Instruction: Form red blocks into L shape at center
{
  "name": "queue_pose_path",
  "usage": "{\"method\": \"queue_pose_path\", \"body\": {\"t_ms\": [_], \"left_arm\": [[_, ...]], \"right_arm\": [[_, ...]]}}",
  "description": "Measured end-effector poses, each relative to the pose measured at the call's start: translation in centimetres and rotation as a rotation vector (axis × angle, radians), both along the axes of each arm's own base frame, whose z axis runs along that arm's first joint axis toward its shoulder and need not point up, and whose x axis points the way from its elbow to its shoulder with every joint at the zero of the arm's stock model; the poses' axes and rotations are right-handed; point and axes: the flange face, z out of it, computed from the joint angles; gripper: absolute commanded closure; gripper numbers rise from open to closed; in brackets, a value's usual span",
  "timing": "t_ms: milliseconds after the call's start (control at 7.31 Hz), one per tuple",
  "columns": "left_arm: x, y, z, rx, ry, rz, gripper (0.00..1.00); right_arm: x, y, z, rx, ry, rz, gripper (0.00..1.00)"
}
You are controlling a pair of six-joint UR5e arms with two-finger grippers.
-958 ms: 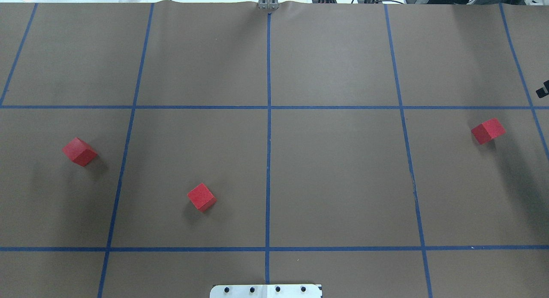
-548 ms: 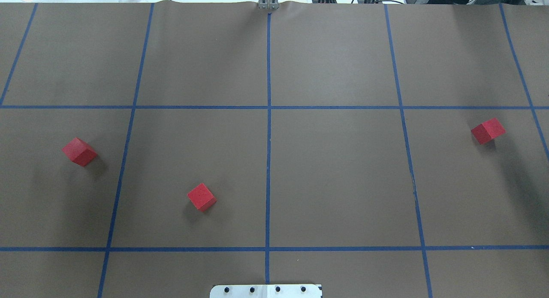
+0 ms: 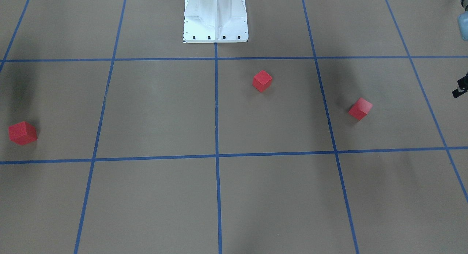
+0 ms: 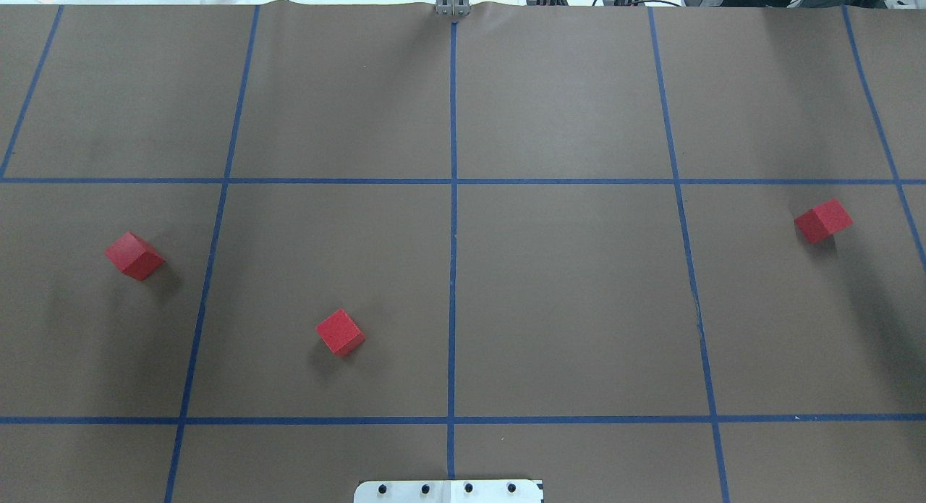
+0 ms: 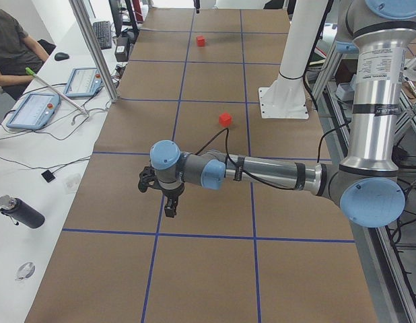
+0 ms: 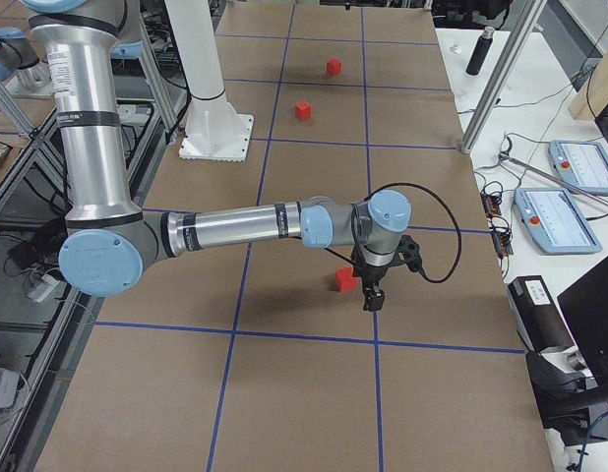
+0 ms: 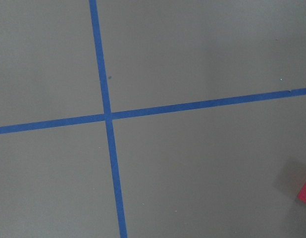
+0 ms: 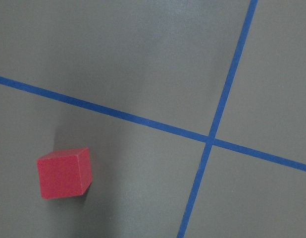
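Bright, even indoor light; the pictures are sharp.
Far to both sides of the middle blue tape line [image 4: 453, 271], broad soft shadows darken the matte brown paper [image 4: 579, 307]; each red block [image 4: 340, 333] casts a small blurred shadow close beside itself.

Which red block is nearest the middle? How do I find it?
From the white robot base, follow the middle blue line forward. The red block sits in the first full square on the robot's left. Only its square touches that line; the other two blocks lie farther out.
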Motion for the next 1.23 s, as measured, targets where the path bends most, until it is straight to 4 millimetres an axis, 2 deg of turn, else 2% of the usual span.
{"method": "queue_pose_path", "body": {"t_ms": [548, 821, 1232], "left_arm": [[-0.5, 1.3, 0.8, -0.006, 0.006, -0.007, 0.0], [-0.6, 1.5, 0.4, 0.001, 0.009, -0.007, 0.0], [-0.7, 2.7, -0.4, 0.015, 0.011, -0.008, 0.0]], "right_arm": [[-1.0, 0.3, 0.2, -0.007, -0.004, -0.018, 0.0], [-2.9, 0.3, 0.1, 0.039, -0.015, -0.054, 0.0], [-6.5, 1.5, 0.7, 0.122, -0.038, -0.121, 0.0]]}}
